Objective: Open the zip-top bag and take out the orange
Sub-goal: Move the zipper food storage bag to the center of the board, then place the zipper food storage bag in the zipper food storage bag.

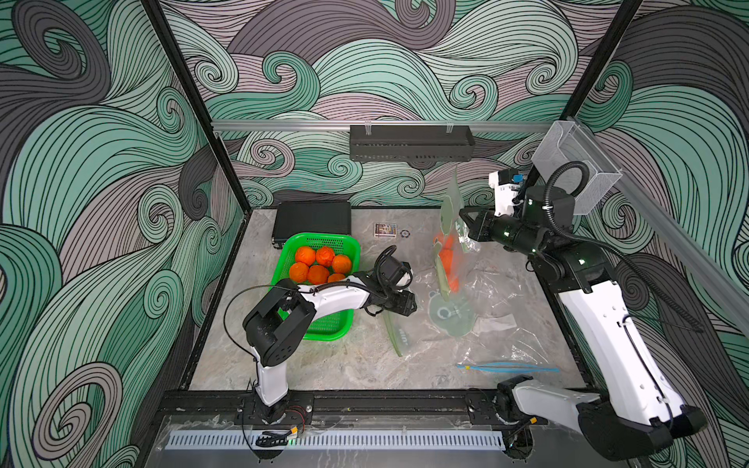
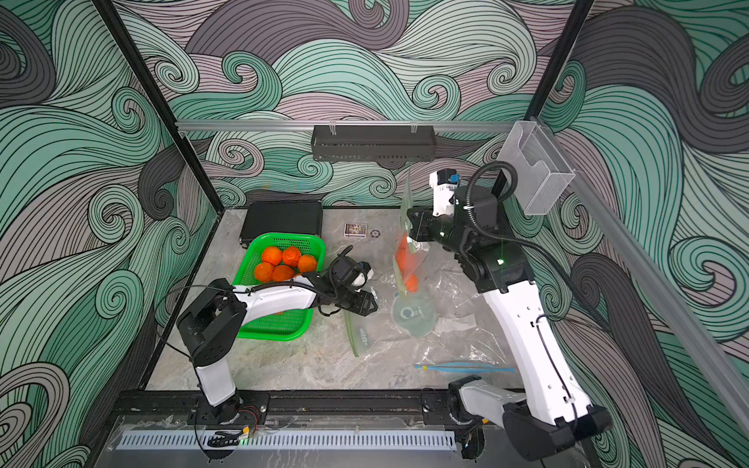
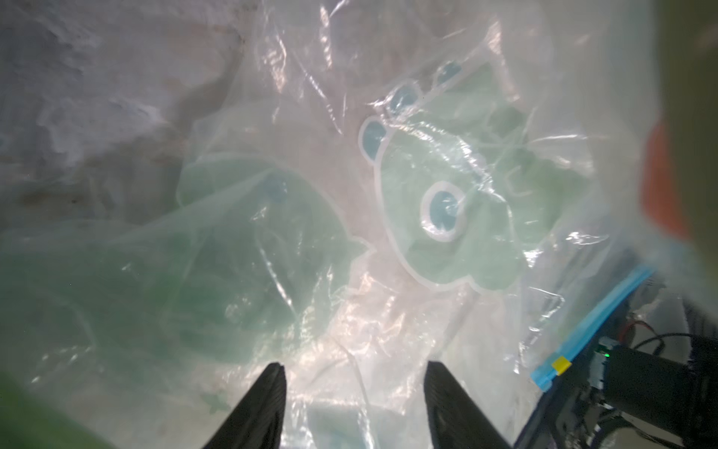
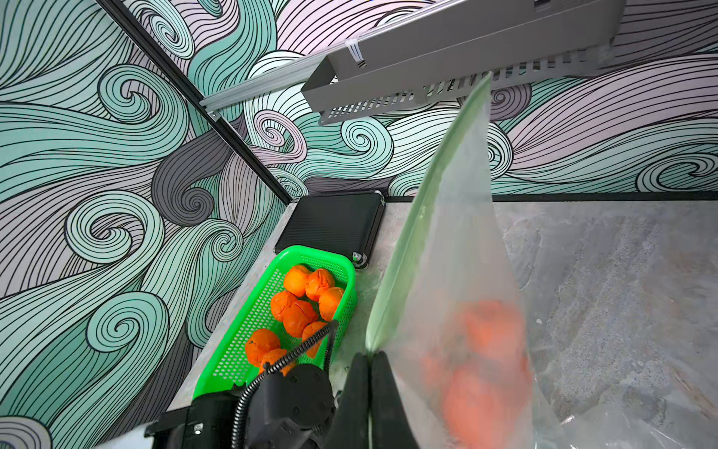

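**Ana:** Where is the bag hanging?

**Ben:** The right claw (image 4: 371, 355) is pinching the clear zip-top bag (image 4: 458, 241) by its pale green seal strip, with its jaws pressed fully together on the film. It is holding the bag up off the grey marbled desk (image 1: 324, 364), well apart from the green plastic mesh basket (image 1: 330, 326).

**Ana:** And the fruit?

**Ben:** The round orange fruit (image 4: 489, 330) is sagging in the lower part of the bag. More than one lump seems to be showing, but the film is blurring them.

**Ana:** What is the left claw doing?

**Ben:** The left claw (image 3: 353, 369) is hovering low, just beside the basket. Its jaws are standing apart and gripping nothing. A loose clear bag with a mint-green cartoon print (image 3: 447, 202) is lying on the desk under it.

**Ana:** How is the held bag likely to behave?

**Ben:** The film is looking thin, limp and slippery, and the fruit's weight is dragging it down, so it may swing or slide out of one pinch. The seal strip is probably the stiffest part. The left claw should take the opposite lip there, close to the right claw's pinch. Whether the seal is already parting cannot be told. The fruit is looking firm and prone to rolling, so gripping it across its middle seems safest.
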`<state>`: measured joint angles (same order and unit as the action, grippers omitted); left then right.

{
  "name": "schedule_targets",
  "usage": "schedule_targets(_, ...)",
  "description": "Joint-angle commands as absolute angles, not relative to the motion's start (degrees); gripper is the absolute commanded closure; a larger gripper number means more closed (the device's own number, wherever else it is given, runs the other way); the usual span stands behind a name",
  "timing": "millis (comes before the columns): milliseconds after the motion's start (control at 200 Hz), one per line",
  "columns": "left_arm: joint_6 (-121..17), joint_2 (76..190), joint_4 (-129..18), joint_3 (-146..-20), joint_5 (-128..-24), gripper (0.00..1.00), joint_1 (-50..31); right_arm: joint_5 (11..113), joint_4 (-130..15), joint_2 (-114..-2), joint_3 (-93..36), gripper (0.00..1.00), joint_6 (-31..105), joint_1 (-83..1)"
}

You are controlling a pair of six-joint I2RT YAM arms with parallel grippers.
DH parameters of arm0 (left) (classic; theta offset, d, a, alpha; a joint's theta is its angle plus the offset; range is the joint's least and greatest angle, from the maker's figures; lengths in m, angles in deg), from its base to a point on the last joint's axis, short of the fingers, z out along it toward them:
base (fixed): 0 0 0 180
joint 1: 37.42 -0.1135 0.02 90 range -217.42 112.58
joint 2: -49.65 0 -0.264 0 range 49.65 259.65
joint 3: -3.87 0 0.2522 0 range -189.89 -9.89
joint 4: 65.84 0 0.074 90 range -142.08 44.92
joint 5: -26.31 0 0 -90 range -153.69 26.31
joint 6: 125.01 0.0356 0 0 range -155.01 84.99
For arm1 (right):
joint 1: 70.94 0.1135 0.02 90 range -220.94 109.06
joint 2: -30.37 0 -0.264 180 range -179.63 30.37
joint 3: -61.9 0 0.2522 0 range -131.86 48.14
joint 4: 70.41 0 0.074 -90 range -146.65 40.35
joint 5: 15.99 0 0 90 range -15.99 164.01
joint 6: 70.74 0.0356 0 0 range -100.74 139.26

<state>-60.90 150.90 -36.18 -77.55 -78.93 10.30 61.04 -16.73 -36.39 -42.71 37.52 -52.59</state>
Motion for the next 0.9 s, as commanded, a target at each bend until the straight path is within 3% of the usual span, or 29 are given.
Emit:
schedule_targets(0, -60.1, 142.3, -31.7, -77.3, -80.6, 0.38, 10.1, 59.2, -16.0, -32.3, -40.0, 1.00, 38.2, -52.9)
schedule_targets(255, -61.8, 121.6, -24.3, -69.9, -73.9, 0.40, 9.3, 48.2, -16.0, -26.4, -25.5, 1.00, 41.6, -52.7)
schedule_targets(460, -51.7, 108.3, -24.1, -67.6, -72.1, 0.38, 9.1, 40.9, -18.4, -25.0, -16.1, 1.00, 43.5, -52.3)
schedule_targets(650, -32.0, 110.1, -26.4, -73.8, -78.7, 0.23, 9.2, 34.4, -20.8, -24.9, -11.9, 1.00, 45.9, -52.0)
schedule_targets(796, -15.1, 114.9, -31.6, -77.1, -79.2, 0.19, 9.2, 32.1, -22.4, -23.6, -9.7, 1.00, 47.6, -52.0)
schedule_targets(896, 1.7, 119.7, -28.4, -82.1, -85.1, 0.15, 9.4, 28.5, -22.8, -23.5, -9.2, 1.00, 48.2, -52.0)
